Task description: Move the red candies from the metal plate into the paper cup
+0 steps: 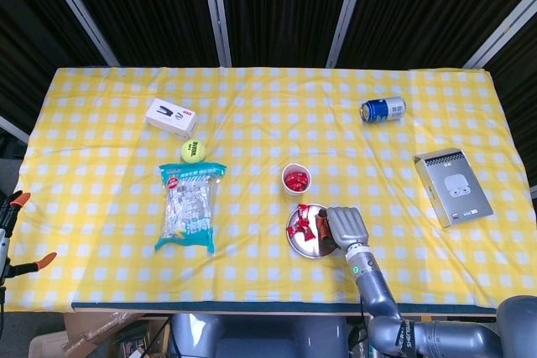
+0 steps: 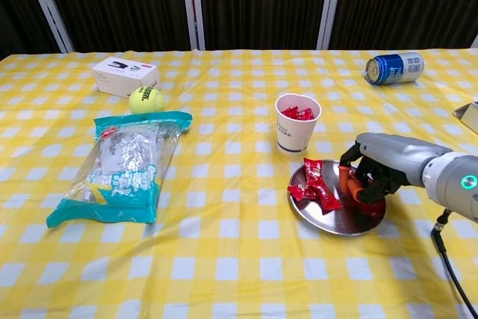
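step: i'm picking a red candy [image 2: 347, 182] off the metal plate [image 2: 332, 216]
right hand [image 2: 371, 172]: fingers curled around that candy
next: lift, carry to the paper cup [image 2: 296, 124], release

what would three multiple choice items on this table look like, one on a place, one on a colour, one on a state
1. Where does the paper cup stand?
A. just behind the metal plate
B. beside the blue can
C. on the snack bag

2. What colour is the ball near the white box?
A. red
B. yellow-green
C. blue

3. How does the blue can lie?
A. upright
B. on its side
C. crushed flat under the grey box

Answers:
1 A, the cup stands on the cloth just past the plate's far rim in both views.
2 B, it is a yellow-green tennis ball.
3 B, its round end faces sideways and its long body rests along the cloth.

The right hand is over the plate with a red candy in its curled fingers.
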You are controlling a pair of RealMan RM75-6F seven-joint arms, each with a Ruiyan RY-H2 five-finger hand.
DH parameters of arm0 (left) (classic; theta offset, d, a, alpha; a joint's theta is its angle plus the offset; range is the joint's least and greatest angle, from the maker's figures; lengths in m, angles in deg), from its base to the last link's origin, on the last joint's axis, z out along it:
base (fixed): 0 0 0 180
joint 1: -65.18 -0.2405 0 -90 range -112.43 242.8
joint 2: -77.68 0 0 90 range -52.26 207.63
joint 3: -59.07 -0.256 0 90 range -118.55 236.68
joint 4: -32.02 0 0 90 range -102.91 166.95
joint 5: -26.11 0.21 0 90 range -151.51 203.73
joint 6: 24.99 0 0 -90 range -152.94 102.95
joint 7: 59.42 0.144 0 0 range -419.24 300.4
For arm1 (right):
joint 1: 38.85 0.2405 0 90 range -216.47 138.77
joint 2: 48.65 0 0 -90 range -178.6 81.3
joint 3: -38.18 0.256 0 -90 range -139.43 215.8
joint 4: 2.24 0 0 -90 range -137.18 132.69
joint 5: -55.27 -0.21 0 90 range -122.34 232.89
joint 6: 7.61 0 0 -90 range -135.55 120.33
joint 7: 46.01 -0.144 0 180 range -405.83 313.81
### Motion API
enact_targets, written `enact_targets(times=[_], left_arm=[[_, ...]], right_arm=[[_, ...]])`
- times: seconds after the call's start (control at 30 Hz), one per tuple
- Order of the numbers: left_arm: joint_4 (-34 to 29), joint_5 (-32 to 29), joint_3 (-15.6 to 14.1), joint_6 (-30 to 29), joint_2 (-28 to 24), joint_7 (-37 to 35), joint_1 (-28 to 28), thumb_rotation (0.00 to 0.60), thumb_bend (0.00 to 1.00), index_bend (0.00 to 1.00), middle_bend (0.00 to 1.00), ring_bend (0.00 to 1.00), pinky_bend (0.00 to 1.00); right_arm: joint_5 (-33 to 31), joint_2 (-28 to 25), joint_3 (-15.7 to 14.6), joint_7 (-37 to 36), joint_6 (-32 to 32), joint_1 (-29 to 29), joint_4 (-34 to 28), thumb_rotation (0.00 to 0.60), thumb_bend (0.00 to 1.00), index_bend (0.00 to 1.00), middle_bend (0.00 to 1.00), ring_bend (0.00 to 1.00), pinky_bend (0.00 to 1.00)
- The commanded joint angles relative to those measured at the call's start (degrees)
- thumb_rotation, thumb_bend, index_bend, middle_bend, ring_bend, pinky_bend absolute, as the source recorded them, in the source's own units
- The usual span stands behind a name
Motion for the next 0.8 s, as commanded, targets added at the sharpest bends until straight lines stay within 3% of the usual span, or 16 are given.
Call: enact_targets(times=[0.03, 0.2, 0.37, 0.53, 0.8], left_arm=[[0.11, 0.06, -0.04, -0.01, -0.01, -0.15, -0.03, 0.600, 0.01, 0.00, 0.00, 0.00, 0.00], [0.05, 0.23, -0.03, -0.08, -0.04, -0.23, -0.02, 0.600, 0.01, 0.00, 0.00, 0.00, 0.00], [0.23, 0.38, -0.10, -0.17, -0.05, -0.41, -0.08, 0.600, 0.01, 0.00, 0.00, 0.00, 0.00], [0.11, 0.46, -0.06, -0.26, -0.03, -0.35, -0.07, 0.600, 0.01, 0.00, 0.00, 0.00, 0.00], [-0.25, 0.53, -0.01, -0.40, -0.05, -0.05, -0.04, 0.600, 0.01, 0.00, 0.00, 0.00, 0.00]], right_arm=[[-0.67, -0.13, -0.06, 0.71, -0.08, 0.12, -0.03, 0.600, 0.67, 0.51, 0.70, 0.79, 1.00], [-1.90, -0.12, -0.15, 1.91, 0.02, 0.28, 0.23, 0.600, 0.67, 0.51, 0.70, 0.79, 1.00], [-2.58, 0.05, -0.11, 2.50, 0.26, 0.30, 0.54, 0.600, 0.67, 0.58, 0.70, 0.79, 1.00], [-1.37, 0.37, 0.17, 1.80, 1.11, -0.04, 0.58, 0.600, 0.78, 0.64, 0.73, 0.82, 1.00], [1.76, -0.34, 0.94, 0.72, 2.72, -0.53, -0.95, 0.600, 0.81, 0.66, 0.73, 0.82, 1.00]])
